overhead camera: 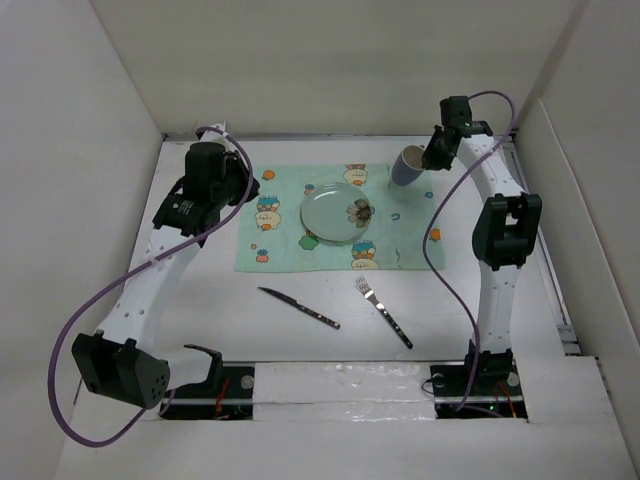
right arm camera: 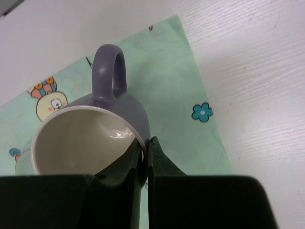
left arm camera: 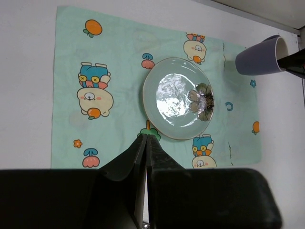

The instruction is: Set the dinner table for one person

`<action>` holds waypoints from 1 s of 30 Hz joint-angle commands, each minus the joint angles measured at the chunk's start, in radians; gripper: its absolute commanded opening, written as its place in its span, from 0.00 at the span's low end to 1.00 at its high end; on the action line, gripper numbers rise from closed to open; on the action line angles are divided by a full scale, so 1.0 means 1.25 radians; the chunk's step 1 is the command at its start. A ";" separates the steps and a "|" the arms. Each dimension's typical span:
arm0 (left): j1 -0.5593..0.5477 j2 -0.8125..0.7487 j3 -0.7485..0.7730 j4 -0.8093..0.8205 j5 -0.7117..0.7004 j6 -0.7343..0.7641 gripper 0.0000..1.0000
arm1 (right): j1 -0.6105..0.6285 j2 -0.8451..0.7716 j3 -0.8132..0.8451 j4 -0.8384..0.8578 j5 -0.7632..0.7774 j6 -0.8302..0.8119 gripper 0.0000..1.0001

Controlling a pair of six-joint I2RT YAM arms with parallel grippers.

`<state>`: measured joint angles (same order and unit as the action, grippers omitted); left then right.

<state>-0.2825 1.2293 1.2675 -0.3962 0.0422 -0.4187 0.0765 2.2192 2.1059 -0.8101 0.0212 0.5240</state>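
The dinner table (overhead camera: 200,310) is a white top with a mint-green cartoon placemat (overhead camera: 290,240) at its middle back. A pale grey-green plate (overhead camera: 337,212) lies on the mat, with a brown flower pattern (left arm camera: 202,101) on its right side. My right gripper (right arm camera: 146,143) is shut on the rim of a purple mug (right arm camera: 95,129), one finger inside and one outside. The mug (overhead camera: 407,167) hangs tilted over the mat's back right corner. My left gripper (left arm camera: 146,137) is shut on nothing, above the mat just left of the plate (left arm camera: 176,98).
A knife (overhead camera: 298,307) and a fork (overhead camera: 383,311) lie on the bare table in front of the mat, both slanted. White walls close in the left, back and right sides. The arm bases stand at the near edge.
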 commanded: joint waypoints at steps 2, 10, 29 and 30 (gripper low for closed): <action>-0.003 -0.012 -0.025 0.049 -0.009 0.027 0.01 | -0.011 0.004 0.131 0.010 0.048 -0.001 0.00; -0.003 -0.004 -0.056 0.063 -0.009 0.031 0.21 | -0.011 0.058 0.160 -0.019 0.120 0.013 0.00; -0.003 0.018 -0.042 0.065 -0.010 0.039 0.30 | -0.004 0.080 0.216 -0.031 0.110 0.047 0.38; -0.003 0.020 -0.038 0.064 -0.010 0.040 0.30 | -0.004 0.070 0.215 -0.026 0.089 0.048 0.43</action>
<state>-0.2825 1.2613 1.2026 -0.3405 0.0364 -0.3817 0.0731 2.3665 2.3322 -0.8810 0.1741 0.5686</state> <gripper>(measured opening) 0.295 0.411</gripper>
